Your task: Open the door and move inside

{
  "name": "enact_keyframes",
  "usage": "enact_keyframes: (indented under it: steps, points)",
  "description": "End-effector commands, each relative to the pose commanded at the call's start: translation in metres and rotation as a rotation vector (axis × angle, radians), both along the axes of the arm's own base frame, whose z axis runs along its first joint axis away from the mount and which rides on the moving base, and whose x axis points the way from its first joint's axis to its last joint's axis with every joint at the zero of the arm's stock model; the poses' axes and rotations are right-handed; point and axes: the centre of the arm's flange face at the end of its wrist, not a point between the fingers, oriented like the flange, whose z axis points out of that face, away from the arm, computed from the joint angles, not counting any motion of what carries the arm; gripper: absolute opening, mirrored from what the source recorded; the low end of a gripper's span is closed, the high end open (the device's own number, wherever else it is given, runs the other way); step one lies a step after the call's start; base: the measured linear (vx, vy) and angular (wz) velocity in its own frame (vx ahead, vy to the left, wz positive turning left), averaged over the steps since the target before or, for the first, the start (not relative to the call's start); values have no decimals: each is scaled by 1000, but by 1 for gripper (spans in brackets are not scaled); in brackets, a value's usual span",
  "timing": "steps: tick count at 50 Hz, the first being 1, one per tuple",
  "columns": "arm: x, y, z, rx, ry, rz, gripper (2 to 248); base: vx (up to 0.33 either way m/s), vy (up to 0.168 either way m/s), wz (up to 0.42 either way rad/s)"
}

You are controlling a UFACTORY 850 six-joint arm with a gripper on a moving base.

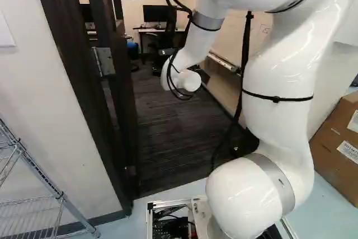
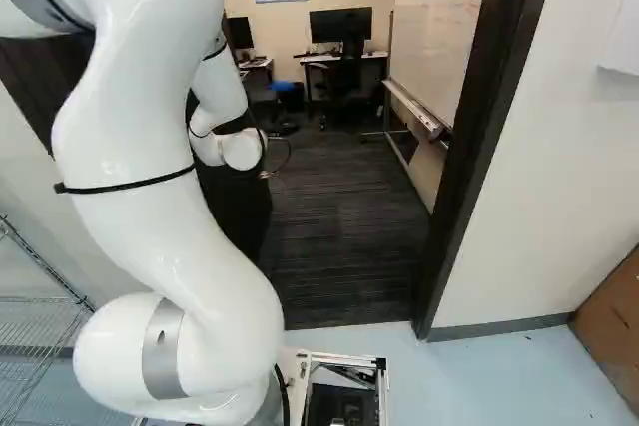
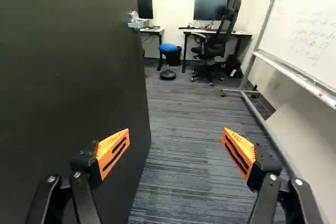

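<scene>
The dark door (image 1: 121,82) stands open at the left of the left base view; the gripper (image 3: 176,137), spread wide, holds nothing.

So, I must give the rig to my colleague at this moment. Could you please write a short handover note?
Gripper: open and holding nothing, pointing into the room alongside the door.
Door: stands open inward; nothing grips its handle, which is farther ahead.
Base: on the pale floor, short of the dark carpet.
Done: door opened.
Left: drive the base inside. The way looks passable, but I would watch the arm's clearance between the door and the whiteboard stand.
</scene>
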Motion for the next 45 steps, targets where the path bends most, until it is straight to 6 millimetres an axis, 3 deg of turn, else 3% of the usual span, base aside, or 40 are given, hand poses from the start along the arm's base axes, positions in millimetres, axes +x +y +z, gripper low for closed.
enact_keyframes:
  steps: [22,45]
  points:
    - [-77,-47,0,-1,35,-86,247,0,0,0]
    - [-142,-76,-10,0,62,-155,247,0,0,0]
